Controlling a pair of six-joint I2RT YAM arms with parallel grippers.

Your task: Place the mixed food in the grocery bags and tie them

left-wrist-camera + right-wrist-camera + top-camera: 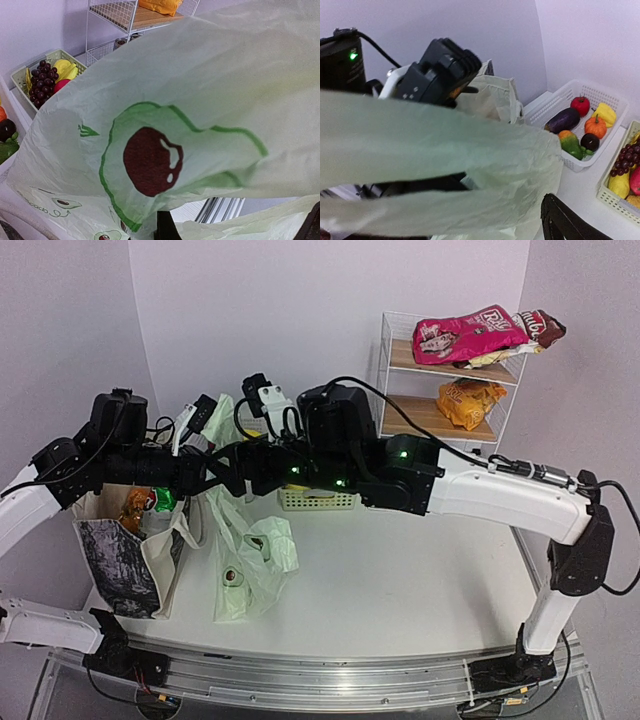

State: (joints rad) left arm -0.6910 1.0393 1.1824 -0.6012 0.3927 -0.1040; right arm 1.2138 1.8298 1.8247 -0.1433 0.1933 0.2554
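Note:
The pale-green avocado-print plastic bag (245, 560) stands at centre-left, its handles pulled up between both grippers. My left gripper (227, 473) is shut on the bag film (200, 100), which bunches at its fingertips (167, 227). My right gripper (235, 453) looks open; one finger (565, 220) shows, and stretched bag handles (445, 150) hide the other. The beige canvas tote (125, 550) stands left of the bag with snack packets (138, 505) inside. Grapes (42, 80), bananas (65, 70) and a red apple (61, 85) lie in a green basket.
A wire shelf rack (385, 380) at the back right holds a pink packet (470, 335) and an orange packet (468, 402). A white basket (600, 90) holds toy vegetables. A pale slotted basket (320, 502) sits under the crossed arms.

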